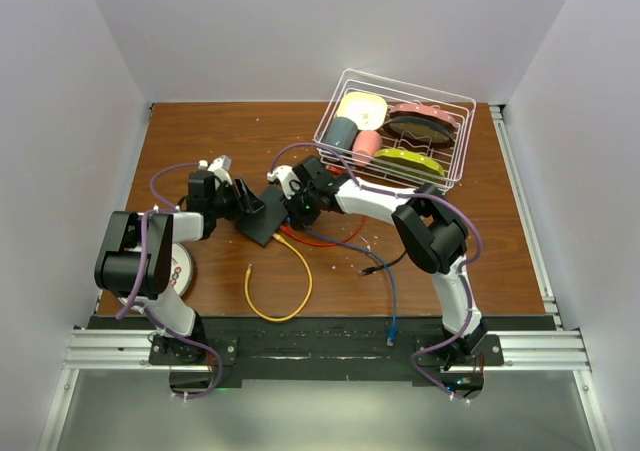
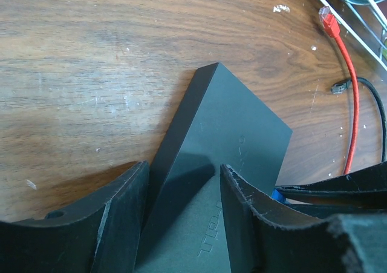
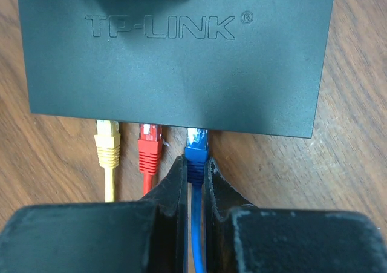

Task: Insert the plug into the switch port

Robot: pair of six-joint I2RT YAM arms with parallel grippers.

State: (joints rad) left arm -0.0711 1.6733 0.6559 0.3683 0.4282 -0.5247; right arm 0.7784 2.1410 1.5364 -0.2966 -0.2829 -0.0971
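Gripping blue plug [image 3: 196, 144] at switch [image 3: 175, 73]: right tool [image 3: 195, 165].

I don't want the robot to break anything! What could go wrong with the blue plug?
The blue plug may not be fully in the switch; a crooked push from the right jaws pinching it could jam it. The left jaws don't hold the switch yet, so it might twist. The red plug sits close beside and could get bumped.
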